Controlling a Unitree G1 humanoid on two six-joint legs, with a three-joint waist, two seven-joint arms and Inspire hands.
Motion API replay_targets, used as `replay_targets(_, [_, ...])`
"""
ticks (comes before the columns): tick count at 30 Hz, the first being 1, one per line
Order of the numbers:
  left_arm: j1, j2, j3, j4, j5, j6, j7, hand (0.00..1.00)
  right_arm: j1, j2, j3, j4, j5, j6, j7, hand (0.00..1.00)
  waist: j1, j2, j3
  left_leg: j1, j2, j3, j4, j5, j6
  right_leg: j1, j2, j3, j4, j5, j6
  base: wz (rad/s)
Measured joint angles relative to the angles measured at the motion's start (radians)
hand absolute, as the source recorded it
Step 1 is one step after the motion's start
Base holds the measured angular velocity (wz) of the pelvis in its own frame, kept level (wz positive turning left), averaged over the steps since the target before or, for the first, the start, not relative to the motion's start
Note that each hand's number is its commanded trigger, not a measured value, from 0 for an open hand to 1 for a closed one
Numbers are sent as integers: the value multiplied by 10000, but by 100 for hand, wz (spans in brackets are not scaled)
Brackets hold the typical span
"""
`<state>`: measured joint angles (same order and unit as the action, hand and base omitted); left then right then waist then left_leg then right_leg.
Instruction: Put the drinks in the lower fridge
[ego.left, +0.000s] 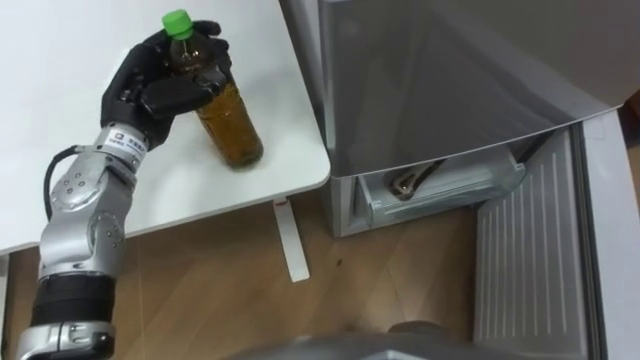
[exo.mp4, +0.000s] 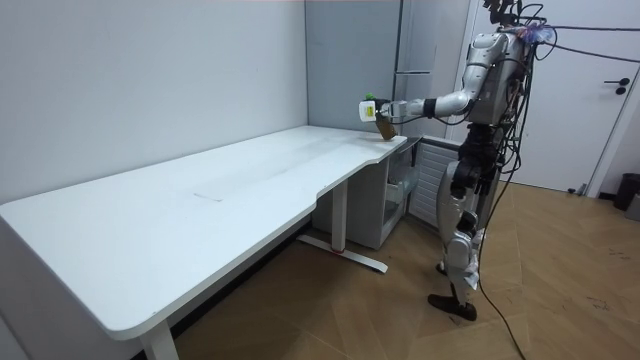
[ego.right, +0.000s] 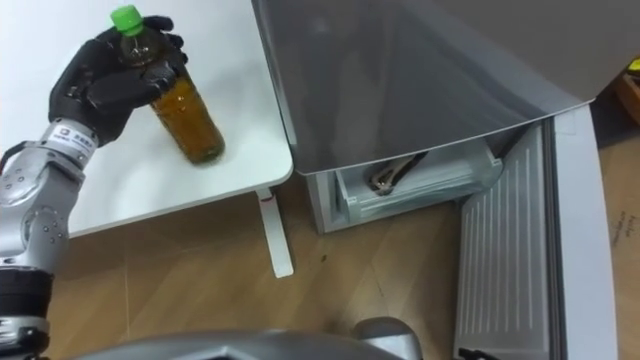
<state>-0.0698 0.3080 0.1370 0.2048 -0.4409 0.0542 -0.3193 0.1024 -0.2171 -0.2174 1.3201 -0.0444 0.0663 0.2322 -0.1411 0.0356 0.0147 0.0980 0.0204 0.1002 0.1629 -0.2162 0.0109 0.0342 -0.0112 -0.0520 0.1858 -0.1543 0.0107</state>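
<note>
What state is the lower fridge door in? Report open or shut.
Open. The lower fridge door stands swung out, its ribbed inner face showing, and a clear drawer inside the fridge is exposed.

bottle (ego.left: 228, 120) | green cap, amber drink | tilted, possibly lifted | in left hand (ego.left: 150, 90)

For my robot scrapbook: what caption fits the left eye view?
Left hand grips a green-capped bottle at the white table, beside the open lower fridge.

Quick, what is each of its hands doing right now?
Left hand: closed round the upper part of the green-capped bottle.
Right hand: cannot be told.
</note>
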Motion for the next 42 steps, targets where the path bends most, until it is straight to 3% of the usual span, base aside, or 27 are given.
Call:
replay_targets(15, [-23, 0, -213, -139, 215, 155, 2, 100, -44, 5, 115, 2, 56, 0, 119, 0, 68, -91, -14, 15, 6, 34, 32, 0, -1, -4, 0, 5, 18, 0, -3, 0])
replay_targets(24, [-20, -18, -222, -836, 217, 156, -179, 100, -122, 19, 392, -18, 175, 2, 306, 0, 269, -202, -24, -3, 10, 31, 33, -1, -2, 7, 4, 2, -16, -3, 0, 0])
replay_targets(30, [35, -337, -237, -1684, 218, 161, -104, 100, -56, 32, 839, -438, 466, 1, 55, 0, 623, -201, -26, -20, 18, -1, 50, -1, -2, 11, 1, -41, 3, 2, -9, 1])
replay_targets(35, [449, -721, -238, -2585, 200, 153, 82, 100, -143, 30, 986, -789, 471, -35, -14, 0, 967, -219, -68, -97, 15, -60, 54, 1, -4, 5, -1, -69, 1, -1, -9, 3])
replay_targets(42, [750, -1014, -237, -2673, 190, 155, 110, 100, -160, -15, 1490, -1287, 649, -94, -119, 0, 1496, -227, -102, -20, 14, -127, 64, 4, -5, 62, -29, -187, 11, 0, -14, 3])
